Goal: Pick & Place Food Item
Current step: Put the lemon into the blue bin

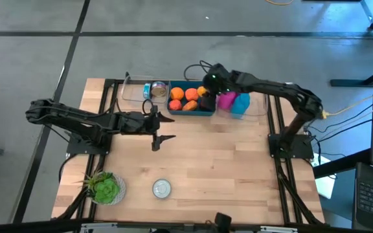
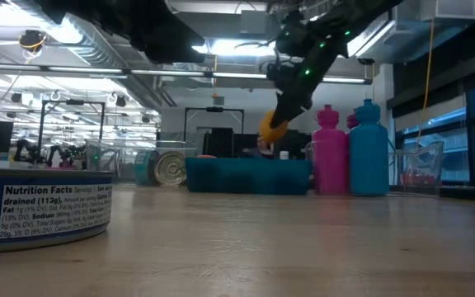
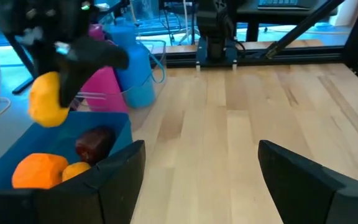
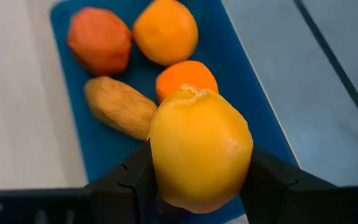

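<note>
Bare wood table (image 1: 225, 162), bin (image 1: 191, 111) at far edge

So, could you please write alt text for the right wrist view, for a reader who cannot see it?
The right gripper holds a yellow fruit above a blue tray. The tray contains three orange-red fruits and a brown potato-like item.

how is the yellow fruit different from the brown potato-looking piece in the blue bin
The yellow fruit is held between the right gripper's jaws, lifted above the blue bin; the brown piece lies on the bin's floor. The yellow fruit is round and smooth, while the brown piece is long and dull. The yellow fruit hangs alone; the brown piece lies among orange pieces. Both are food items.
</note>
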Robot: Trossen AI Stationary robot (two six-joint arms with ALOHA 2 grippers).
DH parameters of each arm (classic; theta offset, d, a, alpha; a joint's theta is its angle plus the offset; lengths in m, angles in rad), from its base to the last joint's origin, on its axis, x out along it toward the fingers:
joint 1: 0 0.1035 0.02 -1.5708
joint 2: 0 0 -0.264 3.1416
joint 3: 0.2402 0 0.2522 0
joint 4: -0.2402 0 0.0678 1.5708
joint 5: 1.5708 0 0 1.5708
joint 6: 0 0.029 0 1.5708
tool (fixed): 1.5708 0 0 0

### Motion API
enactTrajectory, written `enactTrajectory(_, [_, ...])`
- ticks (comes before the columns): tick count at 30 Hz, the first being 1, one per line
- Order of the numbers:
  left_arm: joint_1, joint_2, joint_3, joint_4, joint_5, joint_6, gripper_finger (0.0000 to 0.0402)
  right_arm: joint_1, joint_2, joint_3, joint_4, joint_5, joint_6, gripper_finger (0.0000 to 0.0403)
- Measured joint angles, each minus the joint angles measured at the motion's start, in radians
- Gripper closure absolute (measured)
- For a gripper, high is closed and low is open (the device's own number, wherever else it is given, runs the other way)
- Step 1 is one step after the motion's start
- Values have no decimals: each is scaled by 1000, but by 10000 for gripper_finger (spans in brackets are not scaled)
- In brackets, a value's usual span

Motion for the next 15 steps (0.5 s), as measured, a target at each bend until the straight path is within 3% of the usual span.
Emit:
enactTrajectory(8, [0,4,0,-1,21,0,103,-55,156,167,-154,0,-72,230])
enactTrajectory(15, [0,4,0,-1,21,2,105,-99,217,221,-200,0,-94,230])
